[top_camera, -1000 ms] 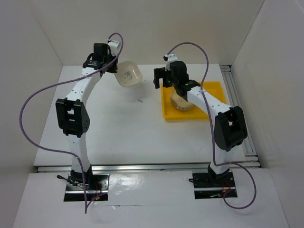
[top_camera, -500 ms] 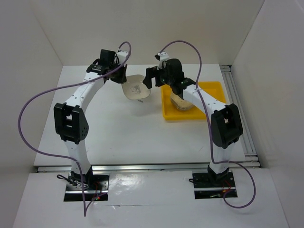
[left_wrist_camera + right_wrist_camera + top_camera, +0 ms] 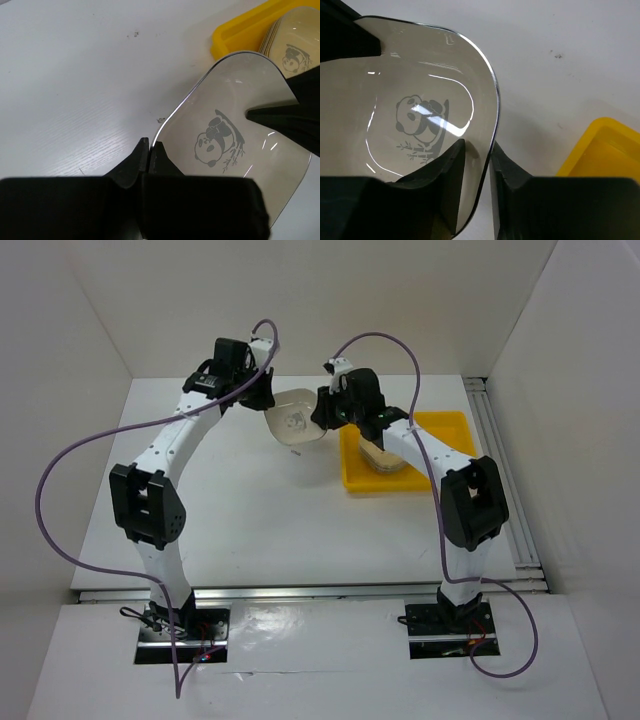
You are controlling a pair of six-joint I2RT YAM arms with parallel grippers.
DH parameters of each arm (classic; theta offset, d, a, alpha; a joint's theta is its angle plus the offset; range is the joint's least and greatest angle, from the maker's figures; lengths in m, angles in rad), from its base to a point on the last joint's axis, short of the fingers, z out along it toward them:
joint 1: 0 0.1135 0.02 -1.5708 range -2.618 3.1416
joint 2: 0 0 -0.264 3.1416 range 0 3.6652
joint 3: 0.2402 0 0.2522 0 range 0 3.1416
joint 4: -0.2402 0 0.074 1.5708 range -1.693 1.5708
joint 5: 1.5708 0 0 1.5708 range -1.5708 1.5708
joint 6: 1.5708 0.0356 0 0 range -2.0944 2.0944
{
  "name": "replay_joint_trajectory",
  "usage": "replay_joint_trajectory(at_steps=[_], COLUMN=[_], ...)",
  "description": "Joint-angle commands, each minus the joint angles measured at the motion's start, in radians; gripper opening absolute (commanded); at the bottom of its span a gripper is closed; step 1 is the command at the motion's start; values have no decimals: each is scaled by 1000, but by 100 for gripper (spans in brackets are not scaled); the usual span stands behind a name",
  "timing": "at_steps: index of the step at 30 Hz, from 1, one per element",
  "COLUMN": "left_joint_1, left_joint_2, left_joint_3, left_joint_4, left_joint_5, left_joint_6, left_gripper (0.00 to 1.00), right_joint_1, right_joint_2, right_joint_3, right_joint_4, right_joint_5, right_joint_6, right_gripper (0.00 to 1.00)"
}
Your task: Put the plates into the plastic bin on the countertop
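Top external view: we see one cream plate (image 3: 296, 418) held in the air above the tabletop (image 3: 250, 510), just left of the yellow bin (image 3: 455, 422), between the two arms. The left pincer (image 3: 263, 402) is clamped shut on the plate's left rim. The right pincer (image 3: 324, 412) has its jaws either side of the opposite rim. From the right wrist view we cannot tell whether they pinch it yet. A stack (image 3: 381, 454) of plates already sits in the bin.

The risk we see is in the handover. If the left pincer lets go before the right has a firm pinch, the plate drops to the tabletop. The rim looks thin and glossy, so an edge grip may slip or let the plate swing. If both arms pull while both hold, the rim can twist out of one of them. On the way to the bin, a drooping plate could clip the near wall or nudge the stack.

The plate is tilted, its hollow and panda (image 3: 218, 142) mark facing up and a little towards the arms' bases. As a rounded square it has no clear long axis. The held span runs left to right, from pincer to pincer.
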Motion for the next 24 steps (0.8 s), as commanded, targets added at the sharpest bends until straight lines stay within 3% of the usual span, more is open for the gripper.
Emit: replay_joint_trajectory(at_steps=[1, 2, 3, 4, 5, 6, 7, 8, 9, 12, 17, 24], left_joint_1=[2, 2, 2, 2, 2, 2, 2, 2, 2, 2, 2, 2], left_joint_2=[-51, -51, -42, -42, -42, -42, -42, -42, -54, -83, -119, -142], left_joint_3=[50, 61, 61, 70, 79, 79, 79, 68, 68, 45, -7, -30], left_joint_4=[24, 15, 15, 15, 0, -10, -10, -22, -33, -33, -42, -42], left_joint_5=[-4, 5, 14, 14, 31, 75, 100, 114, 114, 88, 50, 39], left_joint_6=[-38, -48, -48, -48, -32, -11, 44, 61, 75, 109, 147, 190], left_gripper=[0, 0, 0, 0, 7, 22, 43, 85, 93, 99, 99, 99], right_joint_1=[4, 4, 4, 4, -5, -5, -32, -48, -74, -198, -357, -425], right_joint_2=[4, 4, -5, -5, -5, -19, -46, -66, -89, -181, -286, -260], right_joint_3=[30, 40, 52, 52, 69, 69, 69, 60, 19, -28, -138, -117], right_joint_4=[-22, -43, -52, -63, -93, -109, -123, -123, -123, -164, -209, -269], right_joint_5=[0, 0, 0, 13, 27, 83, 137, 206, 196, 162, 109, -5], right_joint_6=[-9, -9, -9, -20, -32, -67, -83, -103, -133, -242, -500, -614], right_gripper=[30, 25, 5, 0, 0, 0, 0, 0, 0, 0, 0, 0])
